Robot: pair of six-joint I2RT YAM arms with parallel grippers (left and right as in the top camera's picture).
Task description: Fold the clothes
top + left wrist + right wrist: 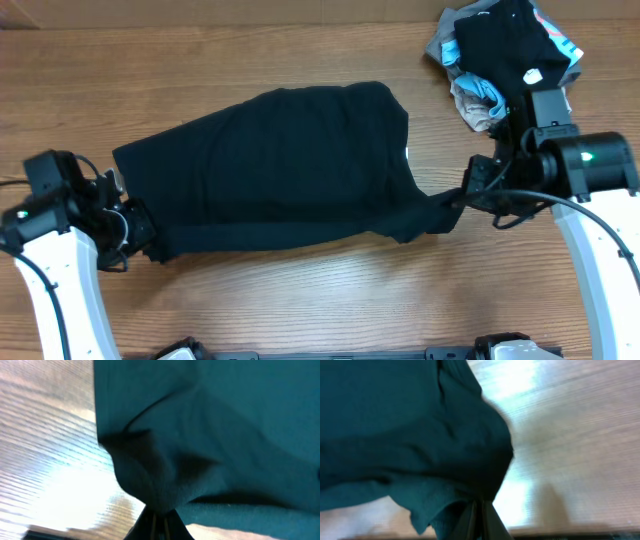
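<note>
Clothes (280,165) lie spread on the wooden surface (300,300); left pincer (143,236) clamps one corner; right pincer (458,198) clamps the opposite corner.

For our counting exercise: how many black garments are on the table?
2. One large black garment lies spread in the centre; a second black garment tops the pile at the far right. Others may hide underneath.

a wooden bench (300,300) with brown grain runs across the whole view. in its far right corner lies a crumpled heap of garments (466,98): grey fabric (438,45) at the left edge, a light-blue piece (488,93) and beige cloth (478,116) on the near side.
</note>
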